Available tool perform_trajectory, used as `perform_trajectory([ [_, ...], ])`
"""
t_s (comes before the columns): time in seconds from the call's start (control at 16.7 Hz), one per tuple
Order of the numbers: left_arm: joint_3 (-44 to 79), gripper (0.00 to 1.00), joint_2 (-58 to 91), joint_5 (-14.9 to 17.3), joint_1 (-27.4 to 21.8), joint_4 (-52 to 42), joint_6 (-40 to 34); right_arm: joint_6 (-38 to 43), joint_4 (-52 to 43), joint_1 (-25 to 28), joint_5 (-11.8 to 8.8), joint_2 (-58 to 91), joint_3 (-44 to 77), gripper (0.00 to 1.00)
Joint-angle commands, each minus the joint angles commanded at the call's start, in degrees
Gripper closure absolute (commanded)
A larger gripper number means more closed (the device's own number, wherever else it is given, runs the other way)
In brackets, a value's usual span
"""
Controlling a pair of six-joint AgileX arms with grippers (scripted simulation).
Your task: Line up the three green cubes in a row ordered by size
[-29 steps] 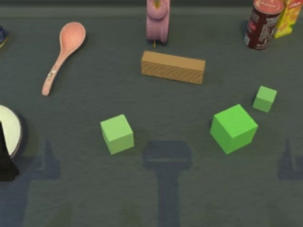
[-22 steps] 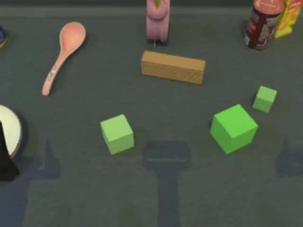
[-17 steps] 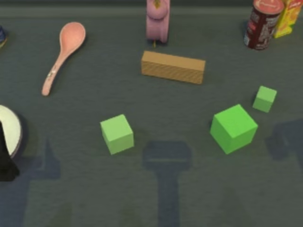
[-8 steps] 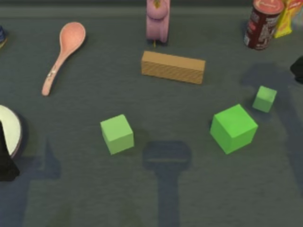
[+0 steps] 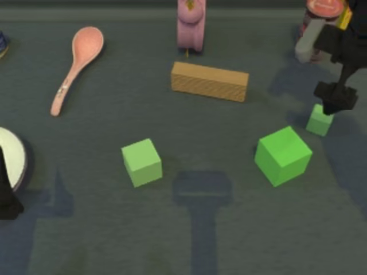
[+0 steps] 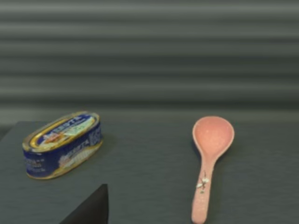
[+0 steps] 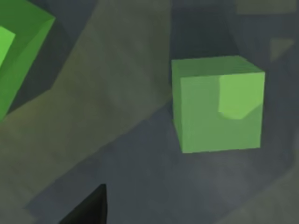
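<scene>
Risk at the small green cube (image 5: pixel 318 122), right of frame in the top view: right pincer (image 5: pixel 334 100) hangs just above its upper edge; cannot tell if fingers are apart or together. An off-centre descent could clip a corner and skid it toward the large green cube (image 5: pixel 283 155) nearby. Medium green cube (image 5: pixel 141 162) sits well apart, lower centre-left of the bench (image 5: pixel 103 229). Left pincer partly visible; arm parked at left edge.

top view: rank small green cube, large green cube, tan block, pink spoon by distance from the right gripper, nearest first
From the right gripper, near the right edge:
1. small green cube, directly beneath it.
2. large green cube, just left of the small one.
3. tan block, centre, far side.
4. pink spoon, far left.
</scene>
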Motion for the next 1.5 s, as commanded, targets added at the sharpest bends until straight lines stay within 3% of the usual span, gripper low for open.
perform_trajectory([
  [0.24, 0.0, 0.0, 0.0, 0.0, 0.0, 0.0, 0.0, -2.7, -3.5, 0.5, 0.0, 6.2, 6.4, 0.0],
  [0.6, 0.0, 0.0, 0.0, 0.0, 0.0, 0.0, 0.0, -2.8, -3.3, 0.2, 0.0, 6.4, 6.3, 0.0],
  [1.08, 0.0, 0.0, 0.0, 0.0, 0.0, 0.0, 0.0, -2.7, 12.7, 0.5, 0.1, 10.3, -5.4, 0.0],
  [1.38, 0.0, 0.0, 0.0, 0.0, 0.0, 0.0, 0.0, -2.7, 13.8, 0.6, 0.1, 10.8, -6.4, 0.0],
  [1.5, 0.0, 0.0, 0.0, 0.0, 0.0, 0.0, 0.0, -2.7, 13.8, 0.6, 0.1, 10.8, -6.4, 0.15],
])
